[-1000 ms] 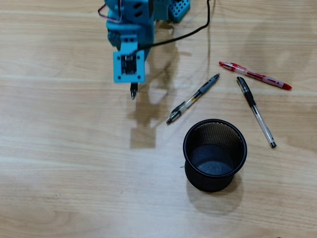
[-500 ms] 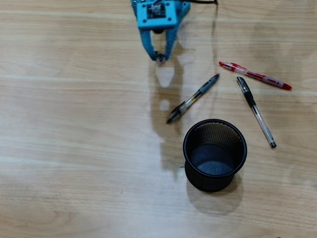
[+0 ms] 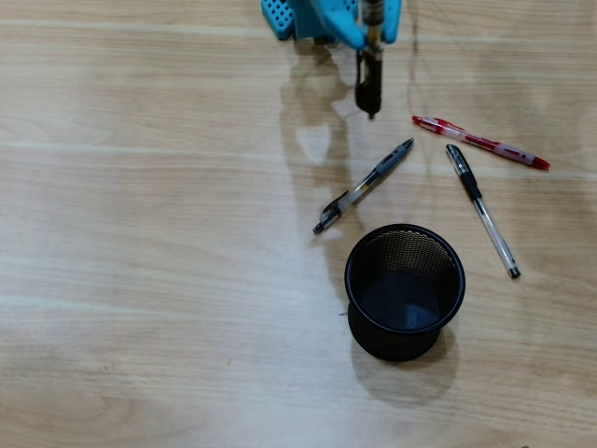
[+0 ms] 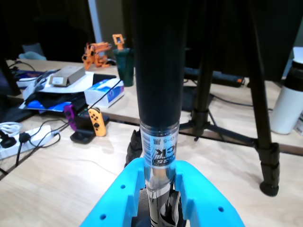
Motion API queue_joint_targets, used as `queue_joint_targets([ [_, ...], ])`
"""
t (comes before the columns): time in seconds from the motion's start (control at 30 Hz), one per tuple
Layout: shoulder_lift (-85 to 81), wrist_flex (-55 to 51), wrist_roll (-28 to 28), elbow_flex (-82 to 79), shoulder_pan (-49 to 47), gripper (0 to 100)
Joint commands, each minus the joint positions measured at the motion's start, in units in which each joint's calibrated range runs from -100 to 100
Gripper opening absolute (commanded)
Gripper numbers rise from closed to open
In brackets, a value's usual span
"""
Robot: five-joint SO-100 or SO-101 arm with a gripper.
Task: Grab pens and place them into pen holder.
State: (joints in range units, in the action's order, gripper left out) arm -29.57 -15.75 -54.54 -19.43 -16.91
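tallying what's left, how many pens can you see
4: a black pen held in the claw at the top, and on the table a grey-and-clear pen, a black-and-clear pen and a red-and-white pen.

blue gripper [image 4: 161, 208], black mesh pen holder [image 3: 405, 291], red-and-white pen [image 3: 480, 142], pale wood-grain table [image 3: 140, 280].

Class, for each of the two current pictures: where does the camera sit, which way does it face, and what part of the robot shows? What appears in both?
Overhead view: above the table, facing straight down on the pen holder and three loose pens; claw at top edge.
Wrist view: on the arm, facing out across the room; blue claw at bottom.
Shared: the claw and its held black pen.
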Motion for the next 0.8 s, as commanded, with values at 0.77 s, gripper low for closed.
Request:
queue_joint_targets([
  [0.77, 36.23, 17.53, -2.16, 11.29, -2.98, 2],
])
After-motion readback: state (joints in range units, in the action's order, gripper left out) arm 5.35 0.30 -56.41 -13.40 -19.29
